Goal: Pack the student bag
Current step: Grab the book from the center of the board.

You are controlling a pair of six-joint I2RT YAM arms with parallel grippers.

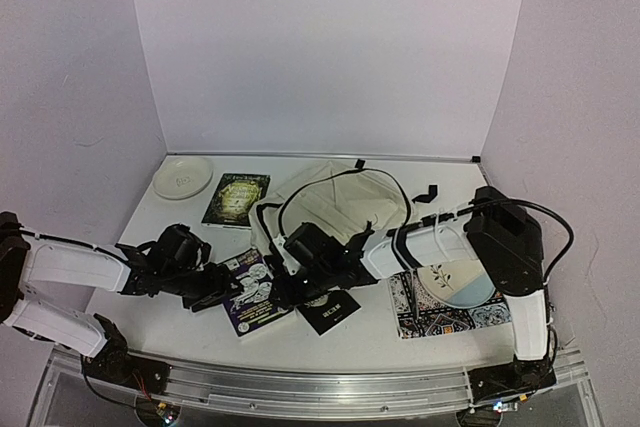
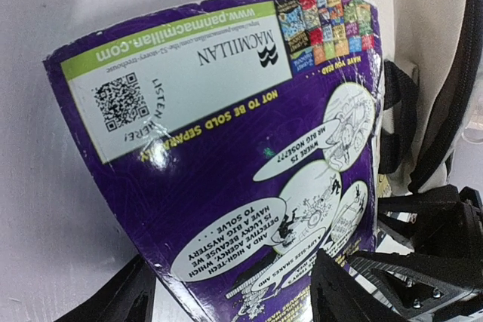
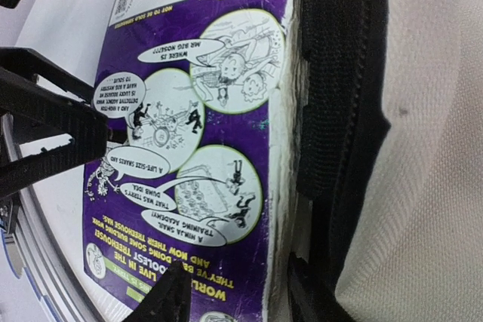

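Observation:
The student bag [image 1: 335, 202] is a large cream backpack lying flat at the middle back, with a black strap [image 3: 332, 88] along its near side. A purple paperback [image 1: 256, 295] lies against the bag's front left edge, back cover up. My left gripper [image 1: 222, 292] is open at the book's left side, and the book's left edge sits between its fingers [image 2: 339, 292]. My right gripper [image 3: 238, 262] is open at the opposite side. One of its fingers is over the cover [image 3: 189, 148] and the other is wedged between the white page edge and the strap.
A green book [image 1: 236, 197] and a white plate [image 1: 182, 177] lie at the back left. A small black book [image 1: 328, 312] sits in front of the right gripper. A patterned mat [image 1: 425, 319] with a dish [image 1: 455, 282] on it lies at the right.

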